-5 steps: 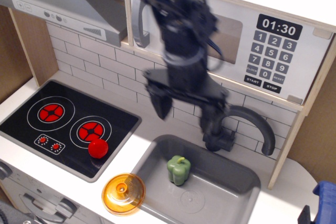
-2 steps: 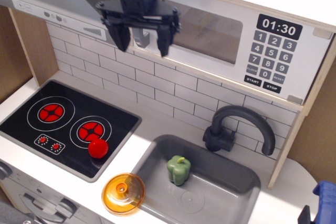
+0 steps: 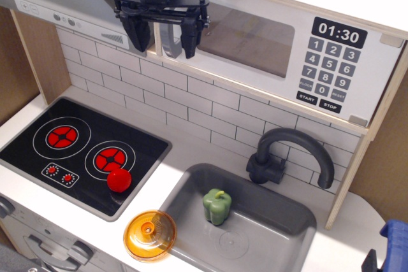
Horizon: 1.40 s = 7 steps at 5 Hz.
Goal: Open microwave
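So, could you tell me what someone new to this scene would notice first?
The black gripper stands out at the top, jaws spread in front of the grey handle at the left end of the microwave, whose door looks closed and whose display reads 01:30. Below, bright colours draw the eye: a red ball on the stove, an orange lid at the counter's front edge, and a green pepper in the sink.

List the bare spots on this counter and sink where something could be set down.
Free: the sink floor right of the green pepper; the white strip between the cooktop and the tile wall; the left burner. Crowded: the front edge, with the orange lid; the faucet overhangs the sink's back.
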Tool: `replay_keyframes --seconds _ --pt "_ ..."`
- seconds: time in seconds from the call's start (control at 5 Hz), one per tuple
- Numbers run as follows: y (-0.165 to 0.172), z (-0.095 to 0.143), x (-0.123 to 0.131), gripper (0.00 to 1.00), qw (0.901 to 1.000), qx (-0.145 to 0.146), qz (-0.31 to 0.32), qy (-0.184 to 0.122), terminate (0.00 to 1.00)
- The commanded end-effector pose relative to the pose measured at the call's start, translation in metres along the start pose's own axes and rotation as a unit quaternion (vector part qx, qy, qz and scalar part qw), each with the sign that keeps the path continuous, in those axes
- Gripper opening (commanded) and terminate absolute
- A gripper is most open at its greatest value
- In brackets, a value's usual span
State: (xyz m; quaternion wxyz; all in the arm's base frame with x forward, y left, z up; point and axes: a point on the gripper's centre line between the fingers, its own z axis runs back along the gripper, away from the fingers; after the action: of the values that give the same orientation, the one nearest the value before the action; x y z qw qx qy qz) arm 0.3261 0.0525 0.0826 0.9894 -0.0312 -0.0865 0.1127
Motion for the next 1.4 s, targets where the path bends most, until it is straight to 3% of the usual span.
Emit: replay_keyframes --seconds 0.0,0.2,0.4,0.8,1.0,1.2 --pt "0.010 0.011 0.029 1.00 0.9994 0.013 -0.008 -0.030 0.00" --pt "0.009 0.010 0.037 1.00 0.9984 0.010 -0.027 -0.048 0.00" --pt "0.007 0.011 0.034 0.00 0.9972 -0.003 -0.049 -0.056 0.00" --pt "0.006 0.011 0.037 0.00 0.9911 0.000 -0.100 -0.087 0.00" --pt "0.007 0.013 0.029 0.00 0.9898 0.001 -0.107 -0.094 0.00" --pt "0.007 0.016 0.002 0.00 0.9870 0.002 -0.128 -0.098 0.00"
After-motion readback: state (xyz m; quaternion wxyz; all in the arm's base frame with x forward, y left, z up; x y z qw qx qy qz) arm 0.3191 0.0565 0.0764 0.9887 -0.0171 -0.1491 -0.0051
